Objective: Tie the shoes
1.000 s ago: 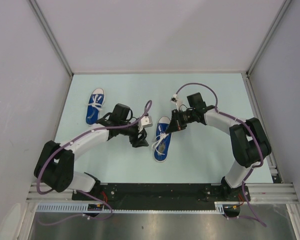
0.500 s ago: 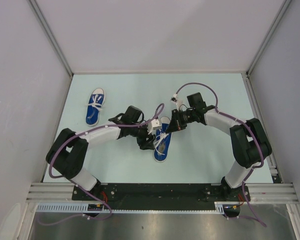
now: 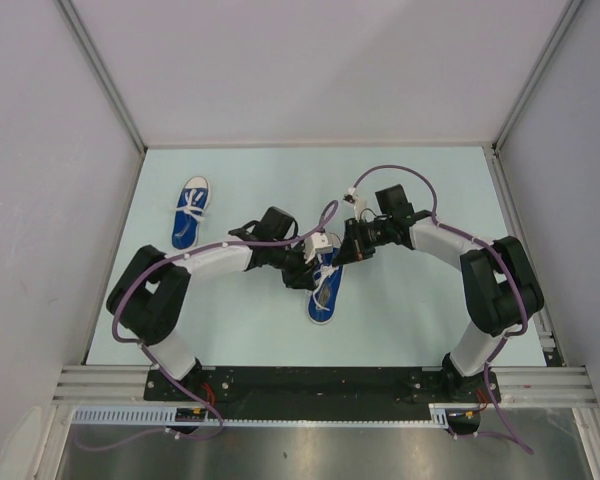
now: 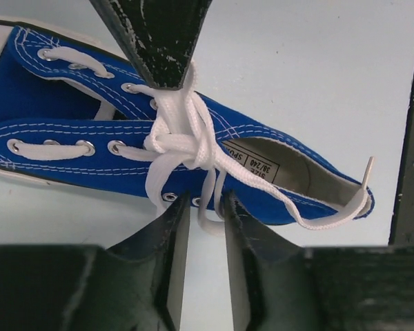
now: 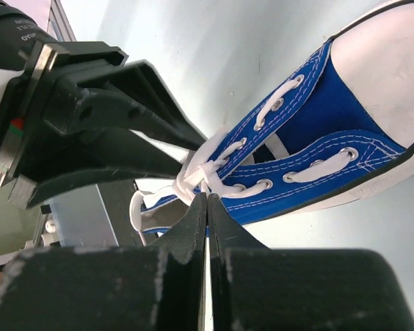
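Your right gripper (image 5: 207, 201) is pressed together, pinching the white lace (image 4: 183, 138) at the knot of the blue sneaker (image 3: 323, 290). That one lies mid-way across the table (image 3: 410, 320), slightly toward the near edge. Your left gripper (image 4: 205, 203) is narrowly spread, with a lace strand hanging between its fingers, not clamped. The second sneaker (image 3: 190, 214) sits near the far-left corner, well apart.

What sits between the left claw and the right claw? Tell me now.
The lace knot of the blue shoe, seen in the left wrist view between left claw and right claw.
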`<state>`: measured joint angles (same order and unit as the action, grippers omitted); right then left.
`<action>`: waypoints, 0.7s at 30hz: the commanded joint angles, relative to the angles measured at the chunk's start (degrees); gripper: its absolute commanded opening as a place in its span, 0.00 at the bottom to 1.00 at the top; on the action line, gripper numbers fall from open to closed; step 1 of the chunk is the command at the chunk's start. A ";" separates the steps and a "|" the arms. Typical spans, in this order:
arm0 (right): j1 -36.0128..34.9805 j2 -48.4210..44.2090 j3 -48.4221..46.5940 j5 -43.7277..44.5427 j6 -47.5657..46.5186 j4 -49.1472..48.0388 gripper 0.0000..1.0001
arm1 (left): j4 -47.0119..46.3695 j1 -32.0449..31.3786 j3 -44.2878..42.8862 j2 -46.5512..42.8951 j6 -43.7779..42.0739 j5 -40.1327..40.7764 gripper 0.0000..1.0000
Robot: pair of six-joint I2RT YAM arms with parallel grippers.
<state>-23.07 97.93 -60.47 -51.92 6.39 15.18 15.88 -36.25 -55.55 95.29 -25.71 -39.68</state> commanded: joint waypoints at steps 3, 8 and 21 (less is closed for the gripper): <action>1.10 -2.48 -1.94 -0.29 -1.47 1.17 0.00 | 4.24 -0.14 -2.81 -0.10 -2.49 -2.24 0.05; 2.50 -3.10 -1.94 0.24 -2.61 2.48 0.00 | 7.23 0.92 -1.14 -2.73 -3.99 -1.81 0.00; 5.58 -2.39 -1.94 3.40 -6.22 5.83 0.00 | 12.16 4.43 -1.14 -3.70 -7.33 -1.01 0.00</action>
<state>-18.65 97.19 -60.47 -50.37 2.46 19.68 25.30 -32.71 -56.27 94.02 -30.63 -39.81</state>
